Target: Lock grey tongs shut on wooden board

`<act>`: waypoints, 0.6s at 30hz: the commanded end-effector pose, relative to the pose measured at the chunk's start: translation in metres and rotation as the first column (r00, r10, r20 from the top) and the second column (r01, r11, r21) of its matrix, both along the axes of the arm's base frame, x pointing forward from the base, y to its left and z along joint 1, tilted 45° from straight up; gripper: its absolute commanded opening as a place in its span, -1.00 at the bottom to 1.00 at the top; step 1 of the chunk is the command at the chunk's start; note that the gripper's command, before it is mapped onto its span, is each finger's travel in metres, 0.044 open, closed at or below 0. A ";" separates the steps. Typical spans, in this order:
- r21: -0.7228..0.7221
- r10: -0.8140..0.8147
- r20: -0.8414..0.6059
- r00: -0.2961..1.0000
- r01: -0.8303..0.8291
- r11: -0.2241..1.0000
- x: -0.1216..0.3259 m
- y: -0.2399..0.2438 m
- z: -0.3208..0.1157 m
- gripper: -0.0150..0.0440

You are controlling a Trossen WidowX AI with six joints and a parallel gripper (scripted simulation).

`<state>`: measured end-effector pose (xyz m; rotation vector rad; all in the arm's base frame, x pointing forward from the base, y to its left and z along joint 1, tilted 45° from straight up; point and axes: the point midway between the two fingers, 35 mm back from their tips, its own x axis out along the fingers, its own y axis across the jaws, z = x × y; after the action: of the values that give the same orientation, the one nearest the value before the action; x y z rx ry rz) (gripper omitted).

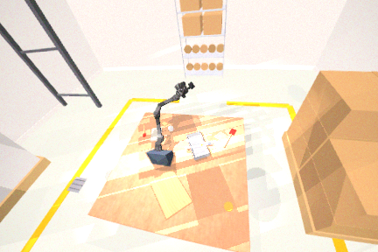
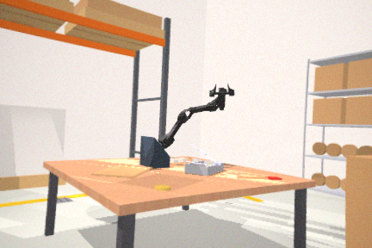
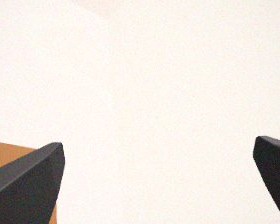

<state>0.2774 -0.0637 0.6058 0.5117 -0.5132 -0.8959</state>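
The roasting tin (image 1: pixel 201 156) (image 2: pixel 195 169) stands on the table beside the arm's base. The grey tongs are hard to make out; thin pale lines that look like the tongs (image 2: pixel 201 150) slant up over the tin in the exterior view, and their outline is washed out in the top view. The wooden board (image 1: pixel 171 197) (image 2: pixel 121 171), pale yellow, lies flat on the table. My gripper (image 1: pixel 186 85) (image 2: pixel 221 87) (image 3: pixel 161 149) is raised high above the table, away from tin and board. Its fingers stand wide open, with only pale wall between them in the wrist view.
A red-headed utensil (image 1: pixel 233 131) (image 2: pixel 274 177) lies beyond the tin. A yellow disc (image 1: pixel 228 206) (image 2: pixel 163 188) lies near a table edge, by a brownish mat (image 1: pixel 208 188). Small white items (image 1: pixel 171 129) and a small red one (image 1: pixel 144 135) are near the arm.
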 end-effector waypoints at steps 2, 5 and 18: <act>-0.005 0.004 -0.005 1.000 -0.004 1.000 0.002 0.001 0.000 0.86; -0.045 0.028 -0.038 0.999 -0.030 0.999 0.014 0.004 -0.004 0.60; -0.242 0.287 -0.607 0.741 -0.516 0.822 0.145 0.064 -0.102 -0.56</act>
<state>0.3931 -0.0143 0.5402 0.0757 -0.1648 -0.5485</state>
